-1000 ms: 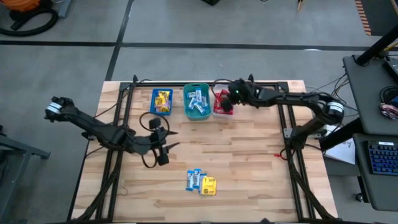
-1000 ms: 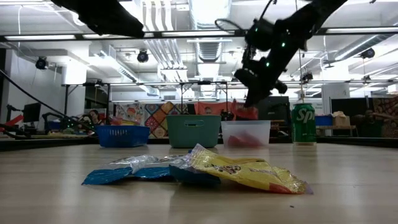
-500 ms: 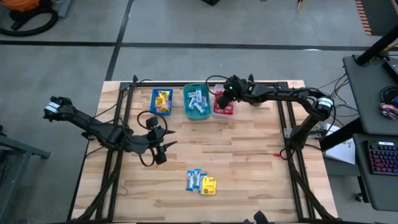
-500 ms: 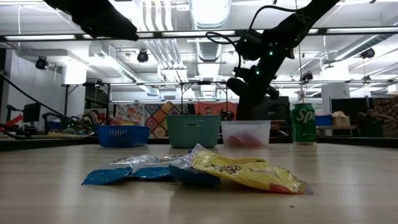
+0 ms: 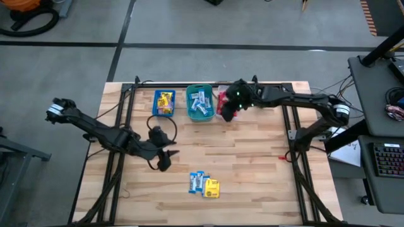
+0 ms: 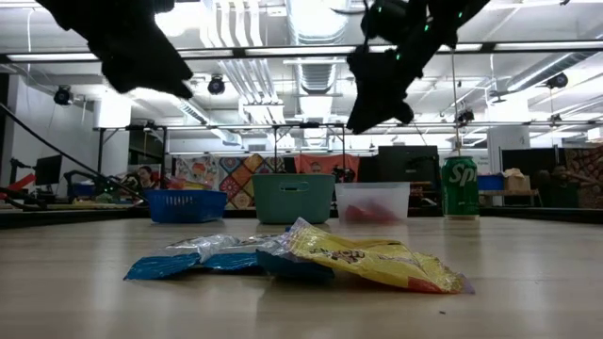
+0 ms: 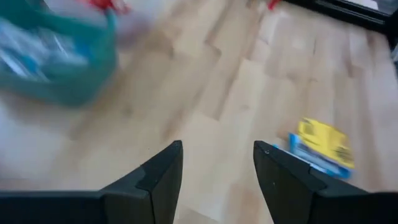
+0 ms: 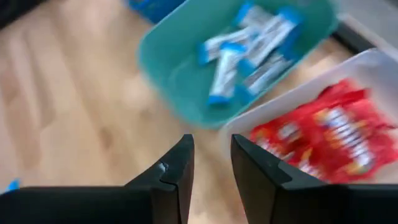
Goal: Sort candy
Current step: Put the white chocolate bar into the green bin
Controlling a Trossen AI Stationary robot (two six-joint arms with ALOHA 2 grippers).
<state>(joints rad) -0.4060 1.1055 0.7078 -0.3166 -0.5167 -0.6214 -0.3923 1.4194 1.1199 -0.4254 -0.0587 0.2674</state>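
Loose candy lies in a small pile at the table's near middle: blue-white packets [image 5: 197, 182] and a yellow packet [image 5: 212, 188], also in the low view [image 6: 367, 259]. At the far edge stand a blue bin [image 5: 163, 103] with yellow candy, a teal bin [image 5: 200, 104] with blue-white candy and a clear bin [image 5: 225, 104] with red candy. My left gripper [image 5: 165, 157] hangs open and empty above the table, left of the pile; the left wrist view [image 7: 217, 158] shows the yellow packet [image 7: 323, 142] ahead of it. My right gripper [image 5: 227, 110] is open and empty above the near rim of the clear bin [image 8: 323, 137].
A green soda can [image 6: 460, 188] stands beyond the bins at the far right. Black frame rails [image 5: 120, 145] run along both sides of the wooden table. Bare wood lies between the bins and the pile.
My right gripper held a red packet over the clear bin a second ago; the packet no longer shows at its fingertips, and the gripper has risen and drawn slightly toward the near edge. My left gripper has moved down and toward the near edge, closer to the pile.
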